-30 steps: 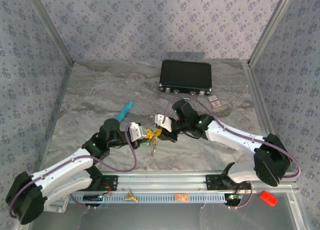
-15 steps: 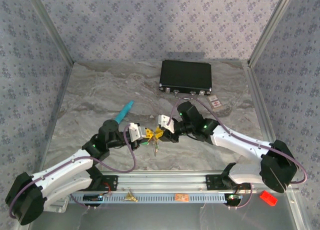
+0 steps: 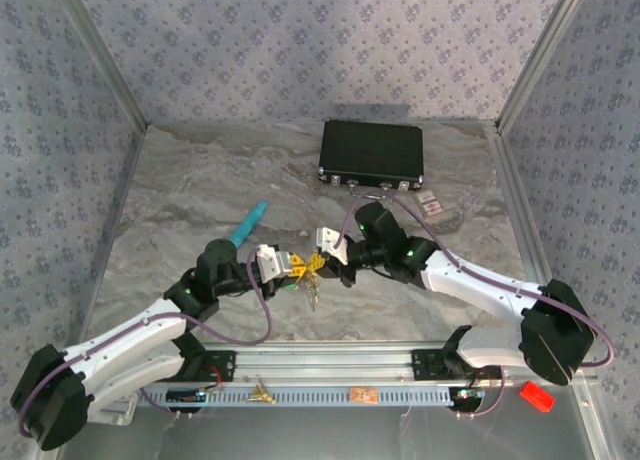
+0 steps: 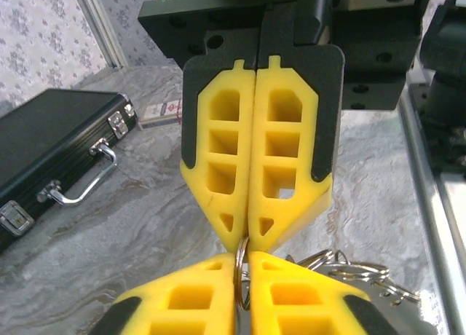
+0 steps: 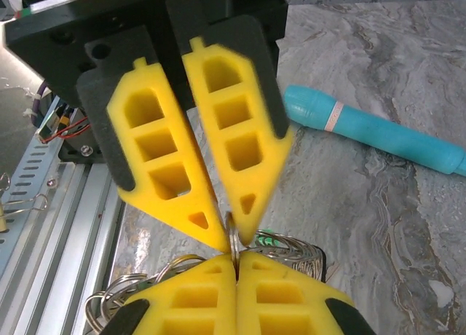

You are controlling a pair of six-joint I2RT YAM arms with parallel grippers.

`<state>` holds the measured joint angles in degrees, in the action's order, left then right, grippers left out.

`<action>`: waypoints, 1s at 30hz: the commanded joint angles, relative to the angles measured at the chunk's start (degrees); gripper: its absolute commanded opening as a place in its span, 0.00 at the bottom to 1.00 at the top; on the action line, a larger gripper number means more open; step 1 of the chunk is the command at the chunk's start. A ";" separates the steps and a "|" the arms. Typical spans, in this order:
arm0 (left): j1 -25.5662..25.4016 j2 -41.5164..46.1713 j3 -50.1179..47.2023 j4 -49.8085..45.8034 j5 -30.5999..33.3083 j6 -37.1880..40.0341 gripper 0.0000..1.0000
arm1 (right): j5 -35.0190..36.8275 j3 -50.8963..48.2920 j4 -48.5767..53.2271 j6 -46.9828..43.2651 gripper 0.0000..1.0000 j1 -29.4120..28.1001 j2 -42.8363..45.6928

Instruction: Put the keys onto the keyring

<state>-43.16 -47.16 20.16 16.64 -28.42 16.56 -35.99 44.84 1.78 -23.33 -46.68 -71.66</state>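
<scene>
Two claws meet tip to tip over the near middle of the grey marbled counter (image 3: 200,180), with the keyring (image 5: 231,240) caught between them. The right claw (image 3: 322,263) is pressed closed, its yellow fingers (image 5: 189,295) pinching the thin silver wire where it runs into the seam between them. The left claw (image 3: 290,265) faces it from the other side; in the right wrist view its fingers (image 5: 251,153) stand a little apart, with the ring's wire in the narrow gap. More silver loops (image 4: 349,268) bunch up just beside the left claw's own fingers. In the top view, what look like the keys (image 3: 313,296) dangle just beneath the two claws, too small to make out singly. A teal tube (image 3: 250,223) lies on the counter beyond the left claw. A black case (image 3: 372,152) sits at the far side.
</scene>
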 commanded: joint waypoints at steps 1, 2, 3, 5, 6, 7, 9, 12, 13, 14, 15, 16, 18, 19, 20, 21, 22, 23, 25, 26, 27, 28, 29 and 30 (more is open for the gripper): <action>-0.17 1.12 2.28 -3.25 1.11 0.92 0.22 | 1.73 2.68 4.45 -2.72 0.00 -0.60 0.56; -0.17 1.06 2.95 -5.21 1.33 1.50 0.23 | 2.74 3.75 6.86 -4.25 0.00 -0.97 0.52; -0.09 0.89 3.47 -6.69 1.55 2.09 0.23 | 3.56 4.68 8.83 -5.40 0.00 -1.25 0.26; -0.11 0.56 4.41 -9.24 1.71 2.84 0.22 | 5.00 6.90 13.19 -7.90 0.00 -1.98 -0.44; -0.10 0.41 4.74 -9.87 1.71 3.07 0.22 | 5.70 7.64 14.61 -8.70 0.00 -2.32 -0.73; -0.15 0.21 5.01 -10.39 1.69 3.28 0.21 | 6.33 8.34 15.64 -9.30 0.00 -2.56 -0.95; -0.15 -0.18 5.30 -10.45 1.45 3.31 0.21 | 7.27 9.65 17.36 -10.49 0.00 -3.30 -1.58; -0.17 -0.62 5.54 -10.06 0.93 3.22 0.20 | 8.77 11.28 19.13 -11.56 0.00 -4.58 -2.72; -0.17 -0.85 5.69 -10.13 0.70 3.23 0.19 | 9.08 11.78 19.44 -11.78 0.00 -4.89 -3.08; -0.13 -1.01 5.81 -10.29 0.57 3.30 0.19 | 9.18 12.06 19.48 -11.88 0.00 -5.07 -3.29; -0.15 -1.13 5.90 -10.51 0.40 3.39 0.17 | 9.18 12.34 19.40 -11.92 0.00 -5.34 -3.48; -0.17 -1.25 5.92 -10.62 0.18 3.42 0.16 | 9.18 12.55 19.19 -11.90 0.00 -5.53 -3.66; -0.17 -1.35 5.89 -10.34 -0.14 3.35 0.15 | 9.18 12.72 18.97 -11.76 0.00 -6.00 -3.82; -0.09 -1.31 5.85 -10.32 -0.35 3.31 0.14 | 9.29 12.67 18.47 -11.54 0.00 -6.13 -3.84; -0.12 -1.39 5.85 -10.32 -0.55 3.38 0.12 | 9.35 12.61 18.20 -11.27 0.00 -6.13 -3.79; -0.11 -1.37 5.78 -10.26 -0.67 3.32 0.10 | 9.20 12.41 17.65 -10.84 0.00 -6.19 -3.69; -0.10 -1.38 5.72 -10.15 -0.82 3.39 0.07 | 9.22 12.09 17.29 -10.42 0.00 -6.15 -3.45; -0.13 -1.23 5.57 -10.06 -0.83 3.44 0.05 | 9.32 11.74 16.58 -9.73 0.00 -6.02 -3.19; -0.10 -0.94 5.24 -9.60 -0.93 3.70 0.00 | 8.91 10.08 14.47 -7.96 0.14 -5.14 -2.17; -0.09 -0.53 4.95 -9.13 -1.08 3.87 0.00 | 8.59 9.21 13.34 -7.03 0.19 -4.52 -1.50; -0.16 -0.16 4.37 -8.39 -1.19 4.07 0.00 | 8.05 7.91 12.05 -6.07 0.21 -3.73 -0.81; -0.09 0.46 3.76 -7.25 -1.24 4.25 0.00 | 7.61 6.73 11.24 -5.31 0.22 -3.06 -0.15; -0.14 1.01 3.21 -6.34 -1.28 4.50 0.00 | 7.49 5.91 10.64 -4.71 0.22 -2.54 0.28; -0.12 1.47 2.65 -5.57 -1.20 4.70 0.00 | 7.27 5.06 10.43 -4.32 0.24 -2.17 0.48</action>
<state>-43.18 -47.68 23.64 6.63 -28.27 19.99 -26.87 51.90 14.74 -30.81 -50.02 -72.90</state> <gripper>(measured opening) 0.043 0.231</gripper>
